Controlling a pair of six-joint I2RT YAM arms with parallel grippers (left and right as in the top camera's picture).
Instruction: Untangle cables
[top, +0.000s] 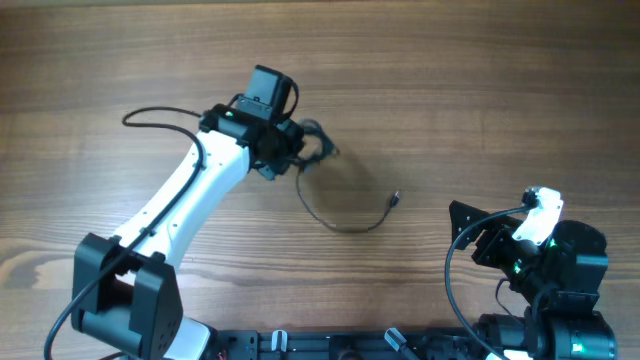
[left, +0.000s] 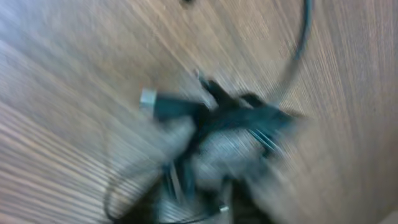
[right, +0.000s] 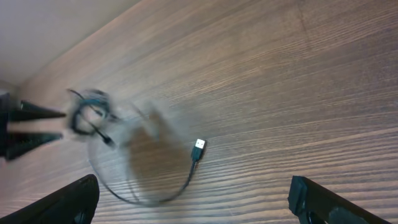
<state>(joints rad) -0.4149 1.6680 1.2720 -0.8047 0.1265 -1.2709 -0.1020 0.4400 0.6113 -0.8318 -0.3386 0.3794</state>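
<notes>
- Left gripper (top: 296, 150): it sits at the end of the white-shelled left arm (top: 190, 190), near the middle of the table. In the right wrist view its two black fingers (right: 37, 114) show as separate prongs with a gap between them. The picture is blurred, so it cannot be told whether they pinch anything.
- Knot of thin black cables (top: 318, 138): it lies at the tips of the left gripper, on its right side in the overhead view. The left wrist view shows it close up but smeared (left: 236, 115). A silver-tipped plug (left: 148, 98) sticks out of the knot to the left in that view.
- Loose black strand (top: 345, 228): it leaves the knot, curves down and round in an open arc on the table, and ends in a small silver-tipped plug (top: 396, 197). That plug lies flat and clear of the knot (right: 198, 148).
- Right gripper (right: 193, 185): its jaws stand wide apart and hold nothing. It sits at the lower right of the table (top: 470, 232), well away from the knot, with the strand's plug end between the two.
- Brown wood-grain table (top: 480, 90): it carries the loose strand, not the knot.
</notes>
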